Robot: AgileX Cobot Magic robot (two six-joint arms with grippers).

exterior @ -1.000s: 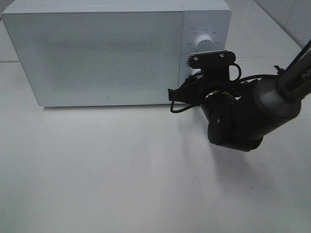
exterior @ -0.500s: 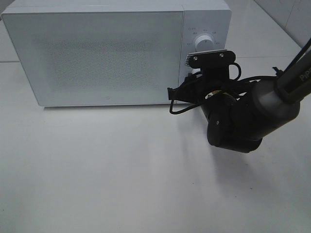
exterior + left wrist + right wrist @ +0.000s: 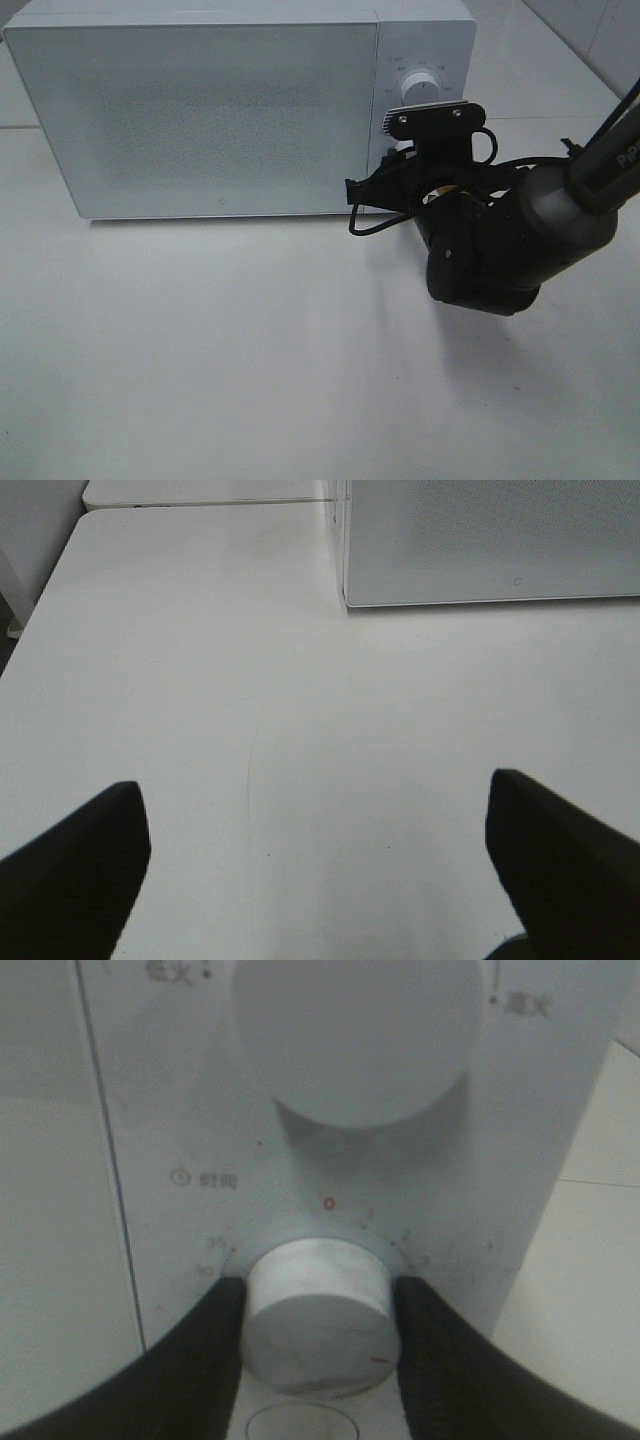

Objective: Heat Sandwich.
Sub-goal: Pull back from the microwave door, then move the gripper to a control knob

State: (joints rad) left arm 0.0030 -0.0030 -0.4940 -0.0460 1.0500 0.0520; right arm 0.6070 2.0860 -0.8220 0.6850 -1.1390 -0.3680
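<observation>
The white microwave (image 3: 200, 110) stands at the back of the table with its door closed. The sandwich is out of view. My right gripper (image 3: 318, 1310) is shut on the lower timer knob (image 3: 315, 1335), one black finger (image 3: 200, 1360) pressed to each side of it. The knob's red mark points down and to the right. A larger power knob (image 3: 355, 1030) sits just above. In the high view the right arm (image 3: 490, 240) reaches to the control panel (image 3: 425, 100) and hides the grip. My left gripper (image 3: 315, 880) hangs open over bare table, with nothing between its fingers.
The white table (image 3: 220, 350) spreads in front of the microwave. The left wrist view shows the microwave's lower front corner (image 3: 350, 595) and the table's edge (image 3: 50, 600) beyond it. A seam between two tabletops (image 3: 200, 504) runs behind.
</observation>
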